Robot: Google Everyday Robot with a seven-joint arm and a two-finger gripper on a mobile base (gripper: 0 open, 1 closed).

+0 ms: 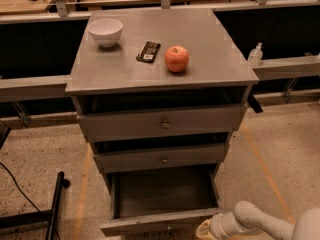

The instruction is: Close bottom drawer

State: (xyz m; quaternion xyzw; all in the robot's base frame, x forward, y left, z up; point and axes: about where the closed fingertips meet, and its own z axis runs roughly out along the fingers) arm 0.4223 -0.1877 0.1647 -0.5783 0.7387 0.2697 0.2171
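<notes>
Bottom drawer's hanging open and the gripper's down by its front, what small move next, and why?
Probably push the gripper inward toward the cabinet: the bottom drawer is pulled well out, its tray exposed, and the gripper sits low at the right end of its front panel.

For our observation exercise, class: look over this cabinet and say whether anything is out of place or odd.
All the drawers are open, the bottom one most: it is pulled far out, its tray exposed. The gripper is low at its front right corner. The bowl, dark packet and apple rest on top, nothing spilled.
</notes>
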